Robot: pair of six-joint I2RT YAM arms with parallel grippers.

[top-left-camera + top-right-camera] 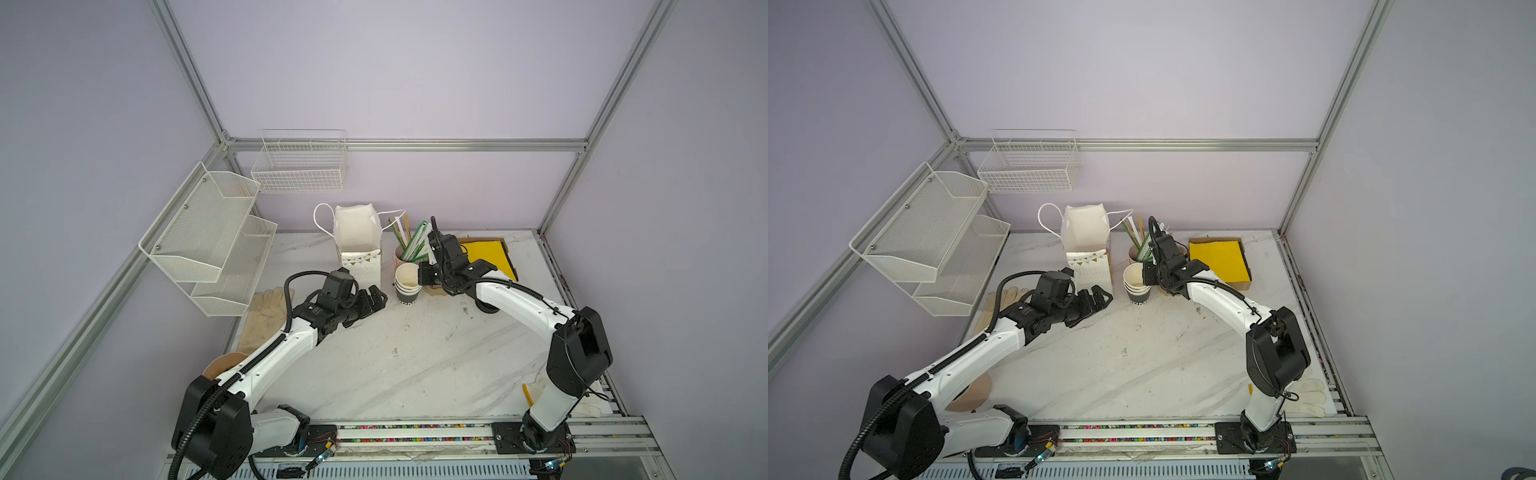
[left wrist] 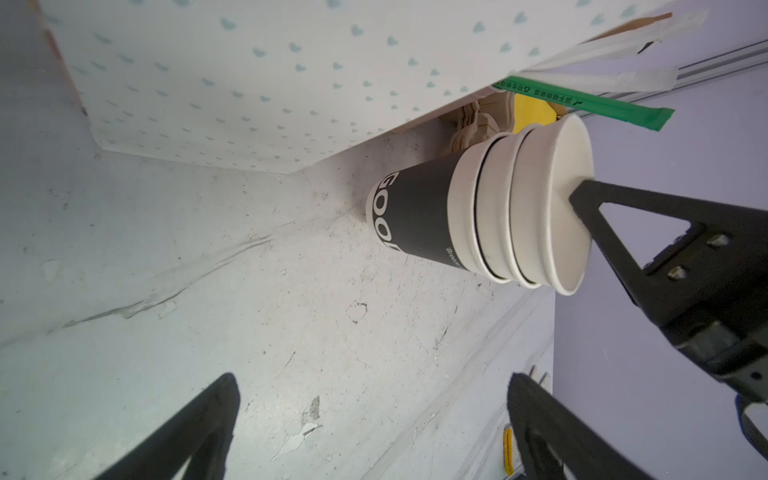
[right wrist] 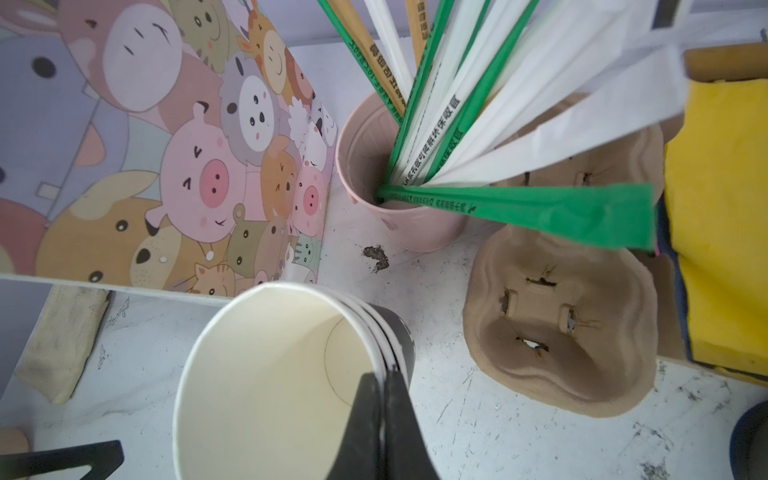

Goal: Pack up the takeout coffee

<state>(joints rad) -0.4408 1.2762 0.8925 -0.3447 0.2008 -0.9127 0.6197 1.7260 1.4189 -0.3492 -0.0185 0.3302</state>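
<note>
The right gripper (image 3: pixel 384 376) pinched the rim of the cup (image 3: pixel 266 374), jaws nearly closed. The cup sat topmost in the stack (image 2: pixel 415 216) beside the bag (image 1: pixel 360 266). The left gripper (image 1: pixel 379 299) stood wide open and empty near the stack. A lift could drag the nested cups up too, since nothing braced them; how tightly they wedged was hard to tell.

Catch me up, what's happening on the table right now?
The right gripper is pinching the rim of the top cup, which sits nested in the stack of cups beside the paper bag. The left gripper hangs open and empty just short of the stack. The cup is not yet pulled free.
</note>
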